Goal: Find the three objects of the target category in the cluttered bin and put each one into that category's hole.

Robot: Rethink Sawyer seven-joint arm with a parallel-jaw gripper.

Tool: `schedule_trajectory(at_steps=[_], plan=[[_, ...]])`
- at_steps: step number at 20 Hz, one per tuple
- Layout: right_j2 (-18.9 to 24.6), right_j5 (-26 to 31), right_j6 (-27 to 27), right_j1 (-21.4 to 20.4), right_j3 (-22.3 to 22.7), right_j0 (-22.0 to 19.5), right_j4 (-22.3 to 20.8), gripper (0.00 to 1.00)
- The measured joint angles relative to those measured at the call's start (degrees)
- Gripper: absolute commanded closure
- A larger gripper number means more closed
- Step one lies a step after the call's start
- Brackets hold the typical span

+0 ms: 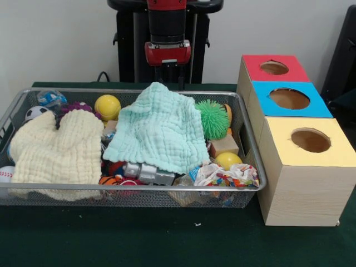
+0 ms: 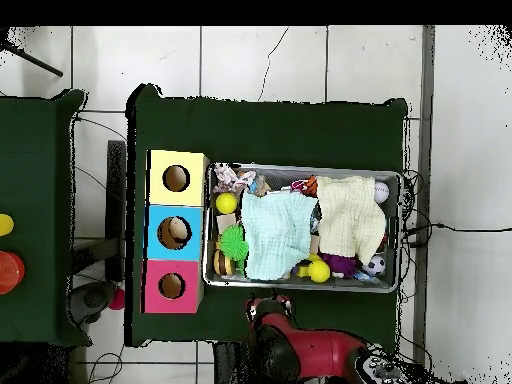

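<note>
A wire mesh bin (image 1: 133,90) (image 2: 300,168) holds a heap of clutter. A mint green cloth (image 1: 158,128) (image 2: 272,232) lies over its middle and a cream cloth (image 1: 53,150) (image 2: 350,215) covers one end, hiding what is underneath. Showing around them are two yellow balls (image 1: 107,107) (image 1: 228,161), a green spiky ball (image 1: 212,119) (image 2: 233,241), a wooden block (image 1: 224,146), a soccer ball (image 1: 34,113) and a baseball (image 1: 5,174). My gripper (image 1: 169,78) (image 2: 268,305) hangs open and empty outside the bin, at the robot's side.
Beside the bin stands a row of wooden boxes, each with a round hole in its top: red (image 1: 273,67) (image 2: 172,286), blue (image 1: 289,98) (image 2: 175,232), yellow (image 1: 310,140) (image 2: 177,178). A patterned cloth (image 1: 231,175) lies in the bin's corner by the yellow box.
</note>
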Motion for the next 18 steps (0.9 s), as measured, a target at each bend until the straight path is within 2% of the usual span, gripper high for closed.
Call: schedule_trajectory(at_steps=[5,9,13,18], plan=[[1.05,2.87,0.00,-0.93,-0.17,-0.62,0.07,0.00],[3.59,10.43,0.00,-3.88,-0.74,-2.18,0.90,0.00],[5.62,13.56,0.00,-6.25,-1.47,-3.51,1.41,0.00],[7.71,14.01,0.00,-8.02,-3.30,-5.14,1.63,0.00]])
